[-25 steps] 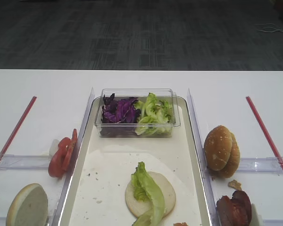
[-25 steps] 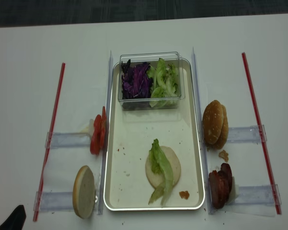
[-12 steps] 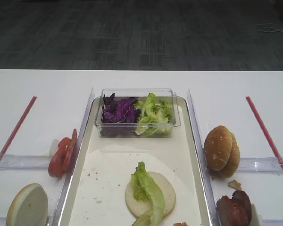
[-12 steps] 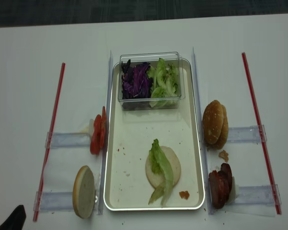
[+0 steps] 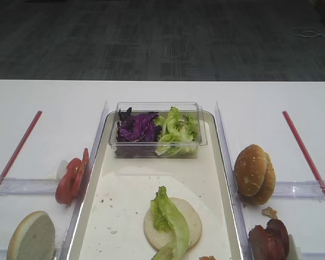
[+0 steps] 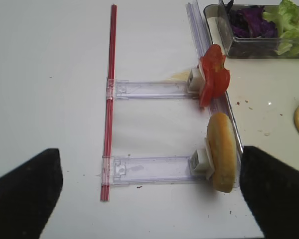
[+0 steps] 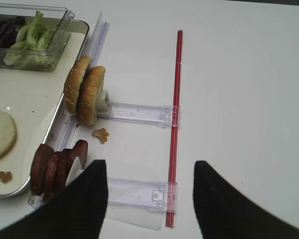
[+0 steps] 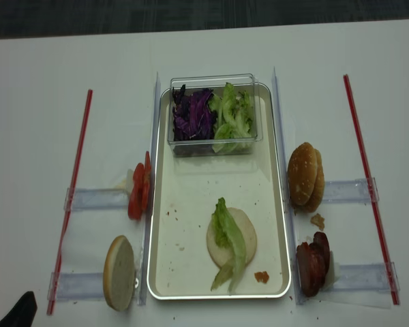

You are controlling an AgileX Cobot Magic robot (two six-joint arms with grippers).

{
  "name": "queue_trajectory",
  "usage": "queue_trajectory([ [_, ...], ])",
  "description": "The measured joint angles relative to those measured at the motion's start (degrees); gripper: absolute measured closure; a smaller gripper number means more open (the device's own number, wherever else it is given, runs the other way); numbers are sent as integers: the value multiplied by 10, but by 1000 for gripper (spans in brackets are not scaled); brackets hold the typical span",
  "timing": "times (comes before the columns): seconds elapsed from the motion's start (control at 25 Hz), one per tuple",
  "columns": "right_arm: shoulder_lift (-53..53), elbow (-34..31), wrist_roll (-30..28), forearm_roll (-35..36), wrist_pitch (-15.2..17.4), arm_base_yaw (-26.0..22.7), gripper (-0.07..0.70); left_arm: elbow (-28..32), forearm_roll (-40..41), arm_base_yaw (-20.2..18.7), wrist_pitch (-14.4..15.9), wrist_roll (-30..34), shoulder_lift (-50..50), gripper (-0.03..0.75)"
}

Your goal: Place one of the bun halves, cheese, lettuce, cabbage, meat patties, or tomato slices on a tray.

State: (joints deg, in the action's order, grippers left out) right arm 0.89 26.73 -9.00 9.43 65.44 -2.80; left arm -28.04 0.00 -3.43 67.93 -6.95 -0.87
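On the white desk (image 8: 41, 82) the tray (image 8: 191, 272) lies lengthwise in the middle, and near its front end one of the bun halves (image 8: 247, 238) rests flat, pale face up, with the lettuce (image 8: 228, 235) draped across it so that the leaf's lower tip hangs past the bread onto the tray floor; a small brown crumb (image 8: 261, 276) lies just beside it toward the tray's front right corner. At the far end of the tray sits a clear plastic tub (image 8: 211, 146) holding the cabbage (image 8: 193, 116) on its left and more green leaves (image 8: 233, 119) on its right. Left of the tray, the tomato slices (image 8: 139, 192) stand on edge against a clear holder (image 8: 99, 199), and nearer the front another bun half (image 8: 118, 272) stands on edge too. Right of the tray, two browned bun halves (image 8: 305, 176) lean together upright, and the meat patties (image 8: 312, 263) stand in a row closer to the front, with a crumb on the desk between the two groups. A red strip (image 8: 71, 197) runs along the desk on the far left and another red strip (image 8: 368, 184) on the far right. The right pincer (image 7: 149, 199) hovers over the desk beside the patties, its dark fingers (image 7: 84, 199) well apart with nothing between them; the left pincer (image 6: 149, 191) likewise hangs wide open and empty over the desk near the upright bun half
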Motion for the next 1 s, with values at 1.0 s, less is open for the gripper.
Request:
queue_trajectory([
  [1.0, 1, 0, 3, 0, 1, 0, 197, 0, 0, 0, 0, 0, 0, 45],
])
